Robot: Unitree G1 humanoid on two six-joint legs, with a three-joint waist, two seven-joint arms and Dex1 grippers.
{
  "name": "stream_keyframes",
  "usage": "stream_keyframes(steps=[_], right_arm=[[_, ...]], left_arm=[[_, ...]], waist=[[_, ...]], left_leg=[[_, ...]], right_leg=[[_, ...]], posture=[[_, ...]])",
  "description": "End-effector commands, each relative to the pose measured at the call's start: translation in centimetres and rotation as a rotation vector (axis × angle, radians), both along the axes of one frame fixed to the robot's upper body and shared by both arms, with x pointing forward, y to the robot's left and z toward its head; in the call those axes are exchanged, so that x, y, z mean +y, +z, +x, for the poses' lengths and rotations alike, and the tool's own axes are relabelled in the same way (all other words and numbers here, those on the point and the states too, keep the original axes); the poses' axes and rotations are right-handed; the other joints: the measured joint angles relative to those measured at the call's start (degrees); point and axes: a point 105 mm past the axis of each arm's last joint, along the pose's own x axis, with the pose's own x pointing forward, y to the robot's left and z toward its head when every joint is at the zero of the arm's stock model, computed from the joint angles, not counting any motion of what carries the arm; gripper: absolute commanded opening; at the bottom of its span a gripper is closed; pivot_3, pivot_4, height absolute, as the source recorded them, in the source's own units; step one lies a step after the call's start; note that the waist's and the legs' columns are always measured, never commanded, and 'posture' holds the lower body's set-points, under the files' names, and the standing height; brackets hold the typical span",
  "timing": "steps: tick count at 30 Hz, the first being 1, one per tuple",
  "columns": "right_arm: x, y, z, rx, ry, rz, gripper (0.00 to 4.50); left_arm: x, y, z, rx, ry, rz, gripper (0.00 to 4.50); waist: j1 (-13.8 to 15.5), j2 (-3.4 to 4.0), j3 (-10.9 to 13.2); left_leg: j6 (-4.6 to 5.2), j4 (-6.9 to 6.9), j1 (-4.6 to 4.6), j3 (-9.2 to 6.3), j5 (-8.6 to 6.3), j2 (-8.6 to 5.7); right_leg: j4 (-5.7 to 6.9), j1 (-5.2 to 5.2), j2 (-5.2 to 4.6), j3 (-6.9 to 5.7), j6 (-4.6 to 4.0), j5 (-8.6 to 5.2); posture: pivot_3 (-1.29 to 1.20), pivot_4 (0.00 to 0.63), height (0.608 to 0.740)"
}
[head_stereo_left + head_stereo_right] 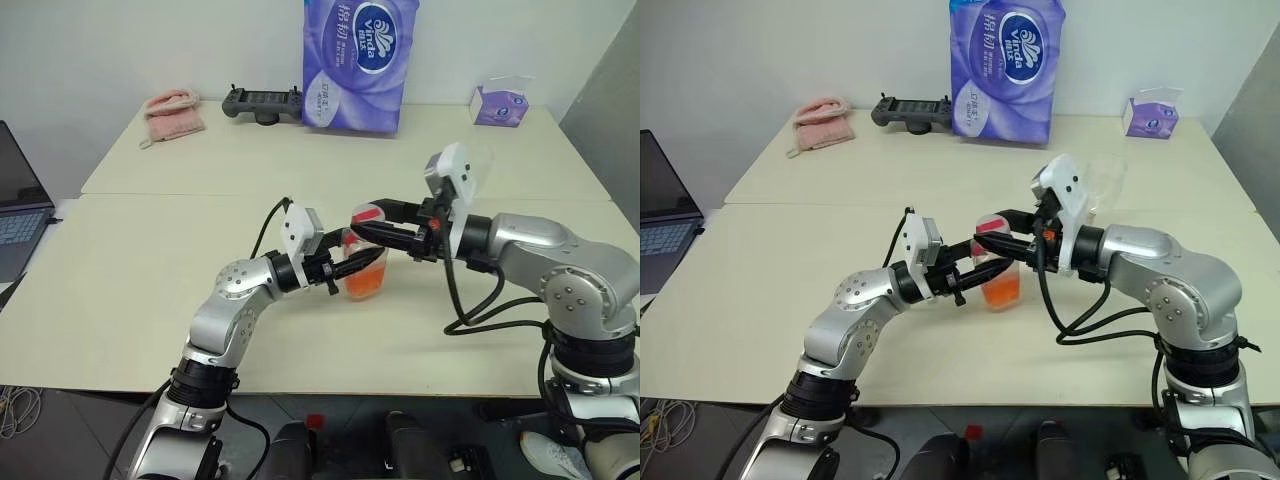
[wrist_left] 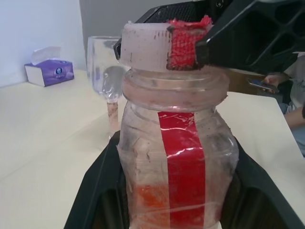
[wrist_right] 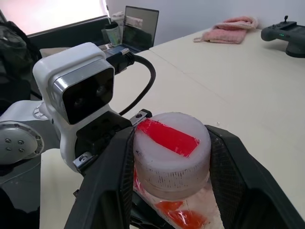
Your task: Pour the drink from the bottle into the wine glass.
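The bottle (image 1: 366, 270) is held upright above the table (image 1: 150, 270) in front of me, with orange-red drink (image 1: 365, 284) in its lower part. My left gripper (image 1: 357, 264) is shut on the bottle's body (image 2: 178, 157) from the left, below the neck. My right gripper (image 1: 368, 221) comes in from the right, level, and is shut on the red-and-white cap (image 3: 171, 150), one finger on each side. The wine glass (image 1: 1106, 178) stands upright farther back on the right, behind my right wrist; the clear, colourless wine glass (image 2: 106, 67) looks to have nothing in it.
A purple tissue-roll pack (image 1: 360, 65), a black controller (image 1: 263, 102) and a pink cloth (image 1: 175, 112) lie along the far edge. A small tissue box (image 1: 500, 105) sits at the back right. A laptop (image 1: 15, 205) is at the left.
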Motion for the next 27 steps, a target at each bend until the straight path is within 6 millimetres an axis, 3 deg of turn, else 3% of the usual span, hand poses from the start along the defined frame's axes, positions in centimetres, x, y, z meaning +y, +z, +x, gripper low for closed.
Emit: stream_keyframes(steps=[1,7,11,15,23,27], right_arm=[[-1.7,3.3,-1.5,-0.154,0.070,0.069,1.82],[-3.5,2.6,-1.8,-0.167,0.121,0.020,1.82],[-4.2,3.9,-1.0,-0.196,0.155,0.067,1.82],[-4.0,4.5,-0.9,-0.227,0.206,0.066,1.82],[-3.4,3.3,-1.4,-0.235,0.347,-0.057,1.82],[-2.4,3.1,-1.8,-0.231,0.507,-0.108,1.82]], left_arm=[[0.3,0.6,-0.1,-0.027,0.007,-0.014,1.78],[0.1,0.7,-0.2,-0.035,-0.011,-0.006,1.78],[-0.1,0.6,-0.2,-0.034,-0.024,0.001,1.77],[-0.2,0.6,-0.3,-0.030,-0.033,0.000,1.77],[-0.4,0.8,-0.8,-0.023,-0.061,-0.006,1.77],[-0.6,1.3,-1.0,-0.033,-0.082,-0.020,1.77]], waist=[[0.0,0.00,0.0],[0.0,-0.01,0.0],[-0.1,-0.01,0.0],[-0.1,-0.01,0.0],[0.0,-0.01,0.0],[-0.1,-0.01,0.0]], left_leg=[[0.00,0.00,0.00,0.00,0.00,0.00],[0.01,0.00,0.01,0.03,-0.01,-0.01],[0.03,0.04,0.03,0.04,0.02,0.01],[0.08,0.07,0.04,0.06,0.05,0.00],[0.08,0.05,0.02,0.04,0.05,0.01],[0.08,0.06,0.04,0.09,0.06,0.00]], right_leg=[[0.00,0.00,0.00,0.00,0.00,0.00],[-0.04,0.03,0.00,0.00,0.01,0.00],[-0.01,0.04,0.03,0.00,0.01,0.01],[0.00,0.05,0.03,0.01,-0.01,0.02],[-0.03,0.04,0.01,0.01,0.00,0.03],[-0.02,0.03,0.01,0.04,0.00,0.03]], posture=[[0.00,0.150,0.740],[0.00,0.150,0.740],[0.00,0.150,0.740],[0.00,0.150,0.740],[0.00,0.150,0.740],[0.00,0.150,0.740]])
